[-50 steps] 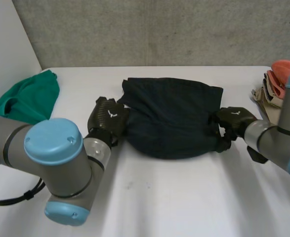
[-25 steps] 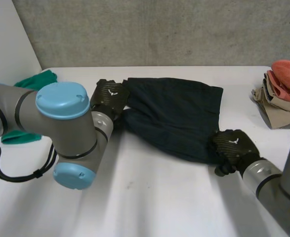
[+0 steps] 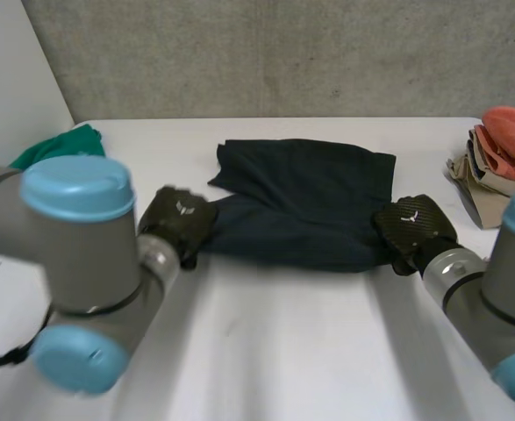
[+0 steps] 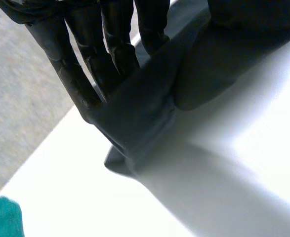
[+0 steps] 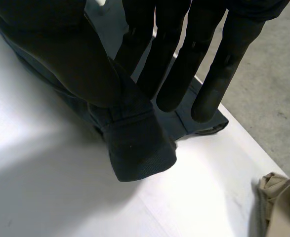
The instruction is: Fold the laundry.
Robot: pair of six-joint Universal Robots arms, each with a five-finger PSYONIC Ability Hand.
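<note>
You are drawing the dark garment (image 3: 305, 206) out flat on the desk (image 3: 283, 368). A second ago its near edge was sagging in a rounded bulge between the hands. Half a second ago it was being dragged on a slant, with the left hand further from the robot and the right hand closer in. Now that edge is running straight and taut from one set of fingers to the other. Your left hand (image 3: 176, 224) is holding the near left corner. In its wrist view the straight fingers (image 4: 110, 54) are lying behind the hem, which is wrapping over their tips, and they appear to be pinching it against the thumb. Your right hand (image 3: 412, 230) is gripping the near right corner, its thumb (image 5: 78, 64) pressing the cloth against straight fingers (image 5: 224, 64), with a short tab of hem sticking out just past the thumb tip. The rest of the garment is lying on the desk beyond both sets of fingertips, and its far left corner is looking slightly rumpled. I am reading this as smoothing rather than folding: the cloth is being squared up, and no fold is in it yet. A green cloth (image 3: 60, 145) is waiting well beyond the left fingers, and a stack of folded clothes (image 3: 503, 149) is sitting well out past the right fingers.
</note>
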